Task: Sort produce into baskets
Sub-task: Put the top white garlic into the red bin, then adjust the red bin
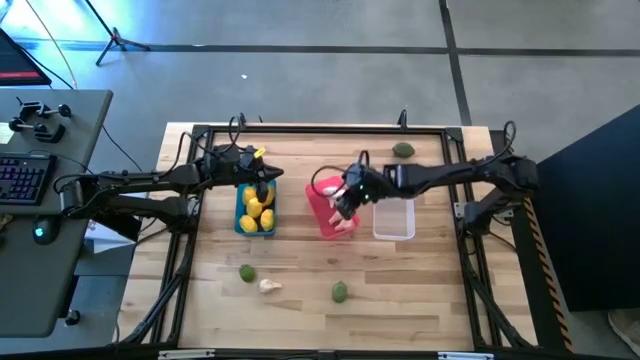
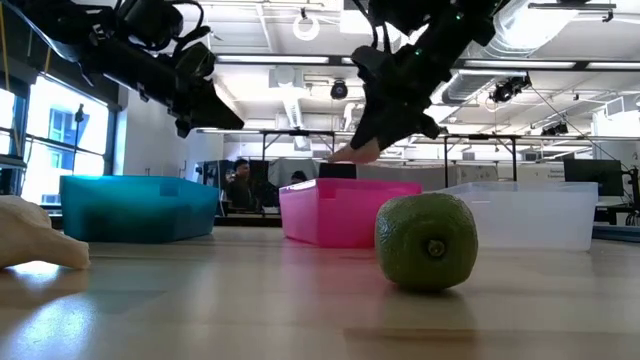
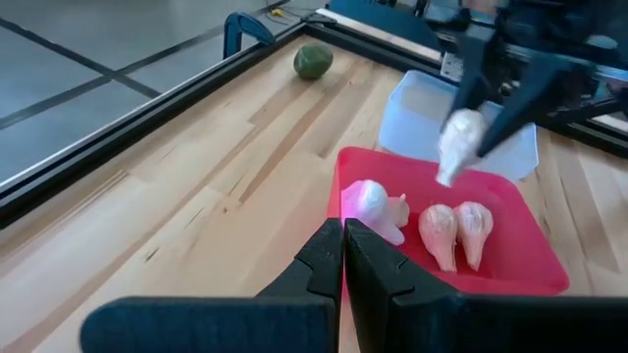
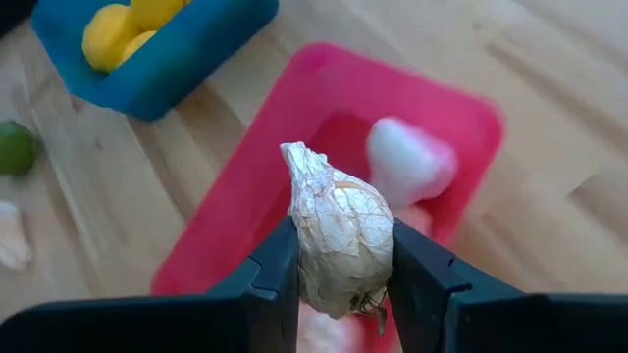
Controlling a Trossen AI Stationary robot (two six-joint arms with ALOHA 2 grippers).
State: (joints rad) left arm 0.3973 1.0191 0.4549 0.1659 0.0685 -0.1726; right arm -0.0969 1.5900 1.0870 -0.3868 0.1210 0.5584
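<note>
My right gripper [image 1: 343,205] is shut on a white garlic bulb [image 4: 337,230] above the pink-red basket [image 1: 330,210], which holds four garlic bulbs [image 3: 432,227]. My left gripper [image 3: 343,257] is shut and empty above the blue basket [image 1: 255,210], which holds yellow lemons [image 1: 258,208]. The translucent white basket [image 1: 394,220] stands right of the pink one. Loose on the table lie a green fruit [image 1: 246,272], a garlic bulb [image 1: 269,285], a green fruit [image 1: 340,291] and a far green fruit [image 1: 403,150]. My right gripper pinches the garlic bulb by its rounded body [image 4: 339,257] between its two fingers. The fingers slant down from the table's right. The bulb is lifted clear above the pink basket, its pointed tip [image 4: 292,152] sticking out past the fingertips.
A dark metal frame [image 1: 300,130] runs around the wooden table. A desk with a keyboard [image 1: 25,178] stands left of the table. In the low view the near green fruit [image 2: 427,241] and the loose garlic bulb [image 2: 30,235] lie close to the camera.
</note>
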